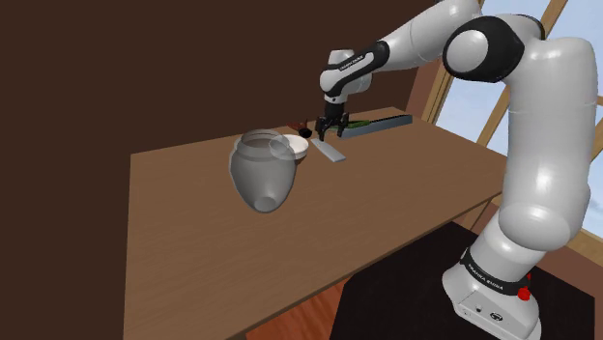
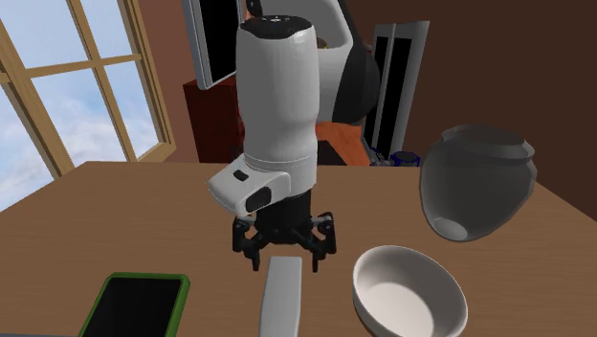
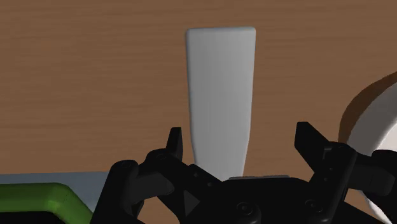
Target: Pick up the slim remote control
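The slim remote control is a plain grey flat bar lying on the brown wooden table. It also appears as remote and remote. My black gripper hangs just above the remote's near end, fingers open and standing apart on either side of it, not touching it. In the second exterior view the gripper is at the remote's far end, and in the shoulder view the gripper is right above it.
A white bowl lies close beside the remote. A grey vase stands upright on the table behind the bowl. A green-edged tablet lies on the remote's other side. A window is on the wall.
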